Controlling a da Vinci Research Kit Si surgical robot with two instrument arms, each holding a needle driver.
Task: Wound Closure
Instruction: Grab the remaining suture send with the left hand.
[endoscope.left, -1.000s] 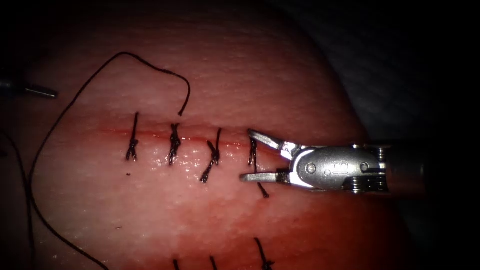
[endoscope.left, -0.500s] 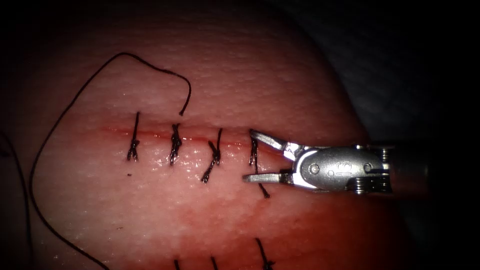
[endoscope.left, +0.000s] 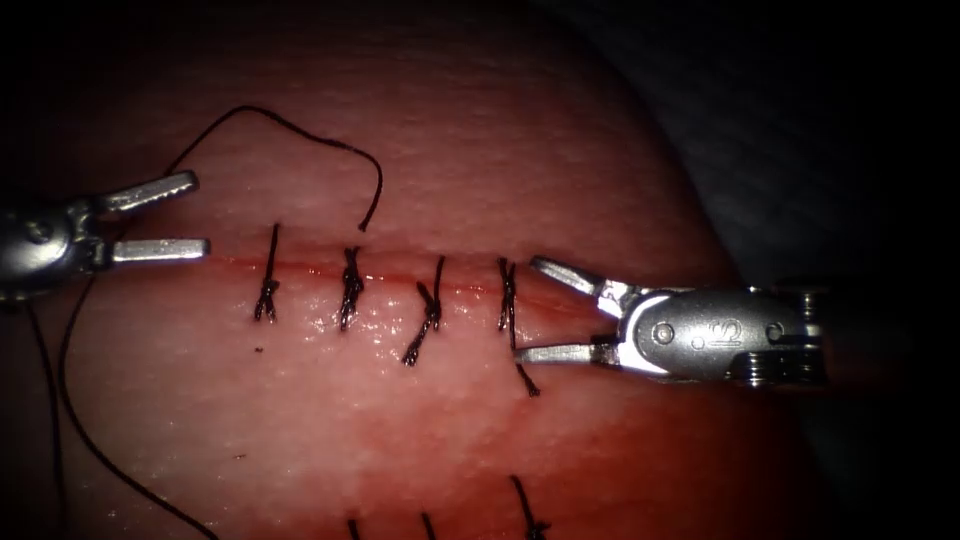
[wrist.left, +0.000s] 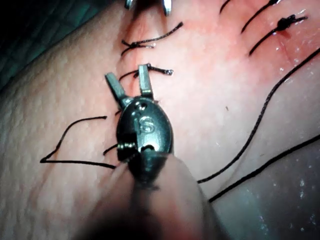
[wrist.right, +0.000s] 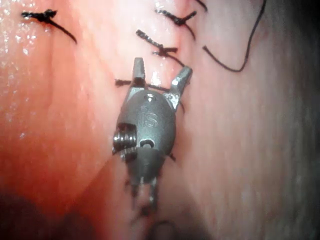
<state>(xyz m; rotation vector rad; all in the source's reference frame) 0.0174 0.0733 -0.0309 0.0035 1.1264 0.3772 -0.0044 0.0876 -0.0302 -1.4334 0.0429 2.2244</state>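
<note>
Tissue (endoscope.left: 480, 150): lying across the whole scene, its pale pink surface turning redder toward the near right, where red fluid (endoscope.left: 620, 440) is pooling.
Cut (endoscope.left: 390, 274): running left to right across the middle of the tissue as a thin red line, with four dark stitches (endoscope.left: 430, 310) crossing it side by side.
Right tool (endoscope.left: 543, 308): coming in from the right, its jaws standing apart and gripping nothing; the far jaw is lying over the right end of the cut and the near jaw is sitting just beside the rightmost stitch (endoscope.left: 508, 295), covering part of that stitch's tail.
Left tool (endoscope.left: 180, 216): reaching in from the left, jaws parted and holding nothing, its tip hovering just left of the leftmost stitch (endoscope.left: 266, 285); its body is lying over the long thread there.
Thread (endoscope.left: 290, 128): a loose strand arching over the far side of the cut, its free end hanging down just above the second stitch (endoscope.left: 349, 288), the other part sweeping down the left side toward the near edge.
More stitches (endoscope.left: 524, 505): showing at the near edge of the tissue, well apart from both tools.
Needle: I cannot tell where it is lying.
</note>
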